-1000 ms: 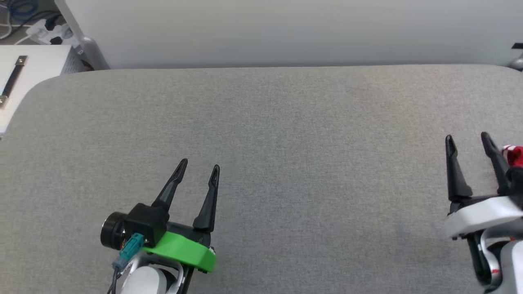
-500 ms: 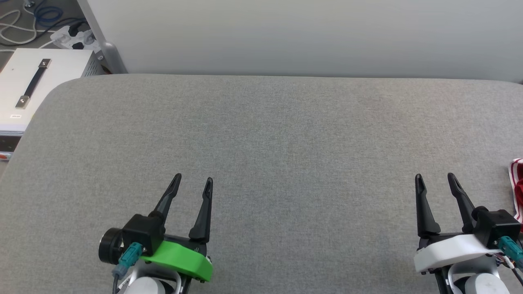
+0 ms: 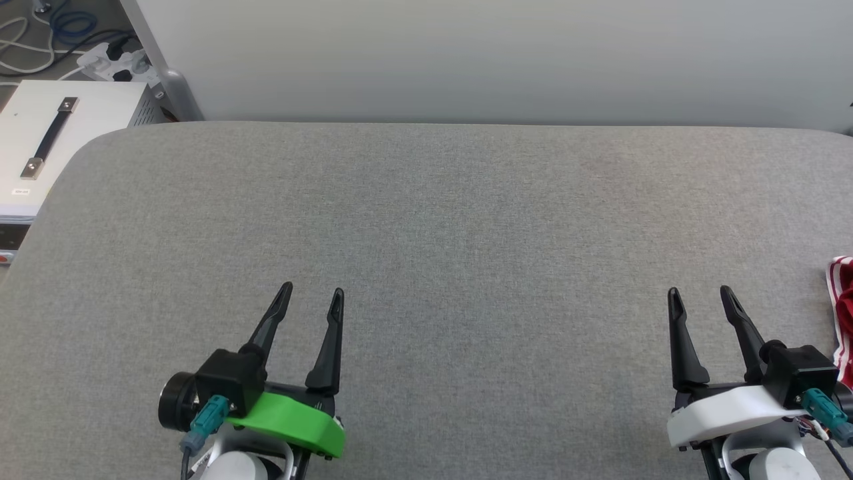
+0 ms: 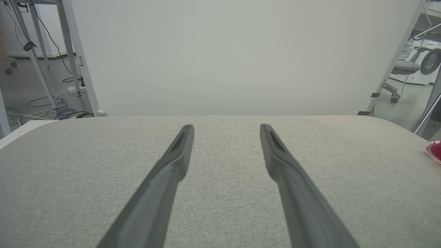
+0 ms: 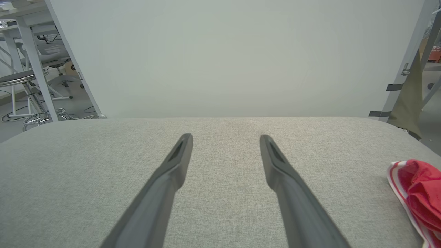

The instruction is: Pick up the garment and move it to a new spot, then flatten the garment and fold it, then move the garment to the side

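Garment: The garment [image 3: 841,313], red with red-and-white striped trim, is seen at the right edge of the head view, cut off by the frame. It is also seen at the lower right of the right wrist view [image 5: 418,196] and as a red sliver at the right edge of the left wrist view [image 4: 434,151].
Lie of the cloth: It is laid on the grey table [image 3: 426,220] in soft folds. Most of it is out of frame, so a neat fold cannot be told from a loose heap.
Garment and fingers: It is placed just to the right of the right gripper [image 3: 699,291], apart from its fingers and not between them. It is well apart from the left gripper [image 3: 312,290].
Right gripper: The two fingers are parted by a moderate gap, nothing is held, and bare table is seen between them.
Left gripper: The same moderate gap is shown and nothing is gripped.
Step in hand: Two readings are fitted. The garment may be waiting at the table's side to be picked up, or it may already be folded and set aside.
Next move: Nothing is settled. On either reading a fuller sight of the garment is needed.
Surroundings: A white box with a dark handle [image 3: 46,140] is seen at upper left, and a pale wall [image 3: 466,60] along the top.
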You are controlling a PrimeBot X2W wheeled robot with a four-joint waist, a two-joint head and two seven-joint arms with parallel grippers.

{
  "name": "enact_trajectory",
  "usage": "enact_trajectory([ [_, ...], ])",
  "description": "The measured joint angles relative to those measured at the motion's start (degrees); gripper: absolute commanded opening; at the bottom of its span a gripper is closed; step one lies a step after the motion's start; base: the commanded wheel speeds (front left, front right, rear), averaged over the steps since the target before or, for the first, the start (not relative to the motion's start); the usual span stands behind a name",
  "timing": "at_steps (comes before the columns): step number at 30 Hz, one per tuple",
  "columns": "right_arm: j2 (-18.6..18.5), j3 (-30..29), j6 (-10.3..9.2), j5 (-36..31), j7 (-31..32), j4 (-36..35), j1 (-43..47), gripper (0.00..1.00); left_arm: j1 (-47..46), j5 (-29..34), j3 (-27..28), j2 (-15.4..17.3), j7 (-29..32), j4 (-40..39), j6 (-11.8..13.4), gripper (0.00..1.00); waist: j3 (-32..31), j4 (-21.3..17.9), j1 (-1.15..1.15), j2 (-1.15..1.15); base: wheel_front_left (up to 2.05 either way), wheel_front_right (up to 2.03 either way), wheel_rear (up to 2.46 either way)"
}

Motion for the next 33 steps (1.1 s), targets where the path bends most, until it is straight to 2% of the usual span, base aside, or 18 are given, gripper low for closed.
enact_trajectory([
  [19, 0.1, 0.6, -0.01, 0.0, -0.1, 0.5, -0.1, 1.00, 0.0, -0.1, -0.1, -0.3, 0.0, 0.0, 0.0, 1.00, 0.2, -0.1, 0.00, 0.00, 0.00, 0.00, 0.00],
  [20, 0.0, 0.6, 0.00, 0.0, 0.0, 0.5, -0.1, 0.00, 0.0, -0.2, -0.2, -0.3, 0.0, 0.0, 0.0, 0.00, 0.2, -0.1, 0.00, 0.00, 0.00, 0.00, 0.00],
  [33, -0.1, 0.6, 0.00, -0.1, 0.9, 0.3, -0.1, 0.00, 0.0, 0.0, -0.1, -0.2, 1.1, -0.3, 0.3, 0.00, -0.1, -0.4, 0.00, 0.00, 0.00, 0.00, 0.00],
])
